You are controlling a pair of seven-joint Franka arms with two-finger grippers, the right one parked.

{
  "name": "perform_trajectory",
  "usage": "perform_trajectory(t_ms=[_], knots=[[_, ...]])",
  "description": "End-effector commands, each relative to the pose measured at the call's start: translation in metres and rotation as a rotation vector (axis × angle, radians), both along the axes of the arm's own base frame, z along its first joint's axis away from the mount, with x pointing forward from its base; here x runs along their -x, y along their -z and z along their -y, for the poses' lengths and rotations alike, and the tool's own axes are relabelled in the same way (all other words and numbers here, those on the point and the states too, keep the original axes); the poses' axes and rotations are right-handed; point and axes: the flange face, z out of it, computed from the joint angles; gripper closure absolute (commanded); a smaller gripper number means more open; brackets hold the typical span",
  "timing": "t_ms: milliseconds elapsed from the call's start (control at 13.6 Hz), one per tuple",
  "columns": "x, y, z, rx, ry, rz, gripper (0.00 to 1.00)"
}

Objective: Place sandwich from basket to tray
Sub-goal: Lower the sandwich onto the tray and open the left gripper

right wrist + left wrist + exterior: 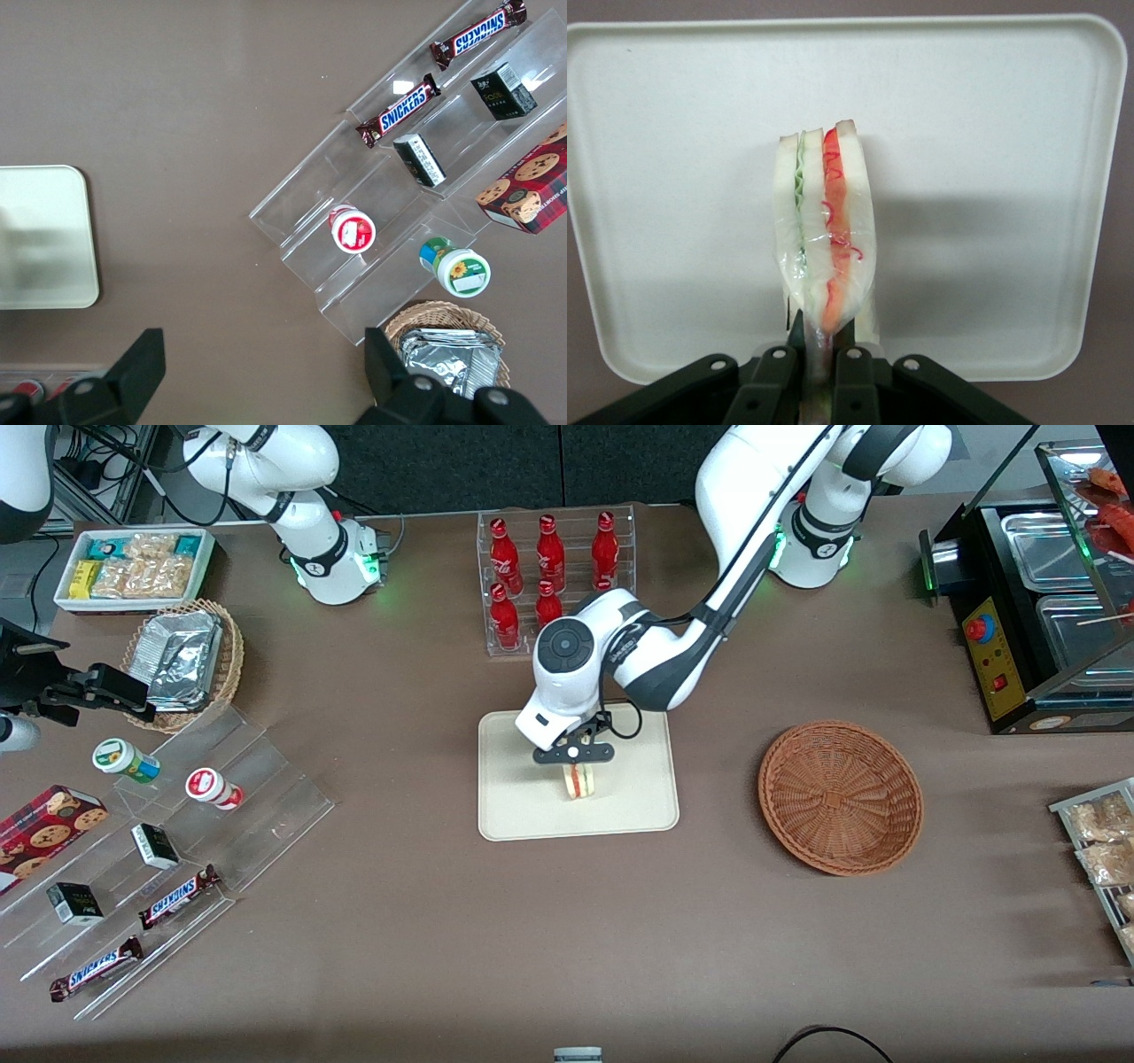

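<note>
My left gripper [576, 766] is over the middle of the cream tray [514, 815] and is shut on the sandwich [578, 780], a pale bread wedge with red and orange filling. In the left wrist view the sandwich [826, 230] stands on edge between the dark fingers [855, 372], pinched at its wrapped end, with the tray [992, 133] under it. I cannot tell whether the sandwich touches the tray. The reddish-brown wicker basket [840, 797] sits empty toward the working arm's end of the table.
A clear rack of red bottles [549, 571] stands farther from the front camera than the tray. Clear stepped shelves with snacks [168, 850], a tan basket of foil packets [182, 660] and a white snack bin [133, 567] lie toward the parked arm's end. A black food warmer [1036, 611] stands at the working arm's end.
</note>
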Motion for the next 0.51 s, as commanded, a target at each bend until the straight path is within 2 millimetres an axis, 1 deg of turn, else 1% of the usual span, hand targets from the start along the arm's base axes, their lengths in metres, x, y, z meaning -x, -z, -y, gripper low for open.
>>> perform_trajectory(t_ms=[0, 294, 441], knots=[[-0.008, 0.003, 0.005, 0.021, 0.022, 0.036, 1.0], [-0.008, 0.018, 0.002, 0.009, 0.069, 0.022, 1.0], [-0.006, 0.02, 0.002, 0.006, 0.073, 0.019, 1.0]])
